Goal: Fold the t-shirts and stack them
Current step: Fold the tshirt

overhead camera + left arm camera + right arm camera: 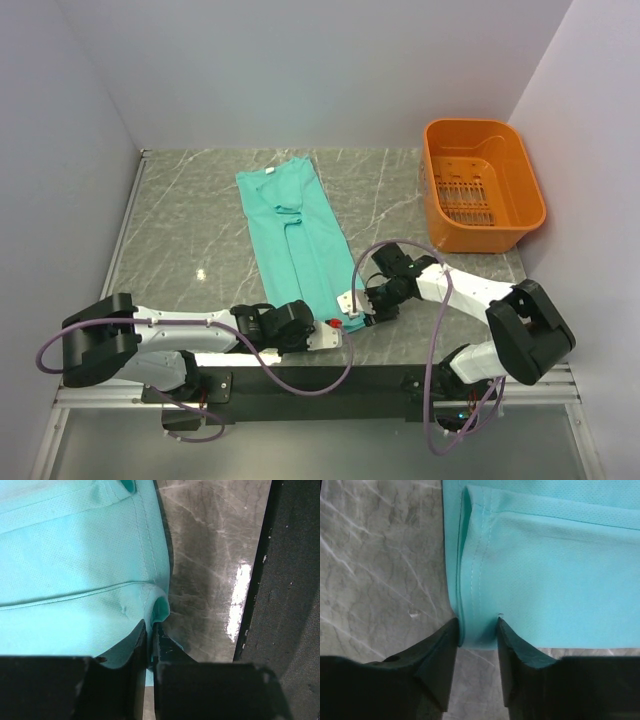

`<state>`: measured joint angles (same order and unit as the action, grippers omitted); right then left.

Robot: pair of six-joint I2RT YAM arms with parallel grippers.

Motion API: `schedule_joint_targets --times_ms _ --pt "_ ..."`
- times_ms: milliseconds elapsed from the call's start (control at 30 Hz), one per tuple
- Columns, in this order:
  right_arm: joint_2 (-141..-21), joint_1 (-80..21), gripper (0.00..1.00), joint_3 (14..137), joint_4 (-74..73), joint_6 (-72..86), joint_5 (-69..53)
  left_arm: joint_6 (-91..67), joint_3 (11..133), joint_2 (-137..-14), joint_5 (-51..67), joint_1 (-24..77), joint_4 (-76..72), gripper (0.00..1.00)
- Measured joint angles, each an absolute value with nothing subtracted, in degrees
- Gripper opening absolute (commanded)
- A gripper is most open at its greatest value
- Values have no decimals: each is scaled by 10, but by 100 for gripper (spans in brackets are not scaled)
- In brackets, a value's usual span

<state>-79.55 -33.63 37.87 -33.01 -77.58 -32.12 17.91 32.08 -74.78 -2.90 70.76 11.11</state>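
The teal t-shirt (pixel 295 230) lies on the grey marble table, folded lengthwise into a long strip, with its collar and white neck label at the far end. My left gripper (pixel 322 335) is at the near hem. In the left wrist view it (pixel 150 630) is shut on a fold of the shirt (pixel 75 555). My right gripper (pixel 356 306) is at the near right corner of the hem. In the right wrist view it (pixel 476 625) is open, and its jaws straddle the corner of the shirt (pixel 560 580) low on the table.
An orange plastic basket (pixel 480 235) stands at the far right by the wall. White walls close the table on the left, back and right. The dark base rail (pixel 330 385) runs along the near edge.
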Motion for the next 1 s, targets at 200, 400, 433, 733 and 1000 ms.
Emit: schedule_joint_targets --times_ms 200,400,433,733,1000 --pt "-798 -346 4 379 -319 -755 -313 178 321 -742 -27 708 115 3" --pt "-798 -346 0 379 -318 -738 -317 179 318 -719 -23 708 115 1" --pt "-798 -346 0 380 -321 -734 -321 179 316 -715 -22 708 115 1" --pt "-801 -335 13 443 -374 -712 -359 179 311 -684 -8 702 115 0" --pt "-794 -335 60 429 -388 -716 -365 181 311 -692 2 699 117 1"
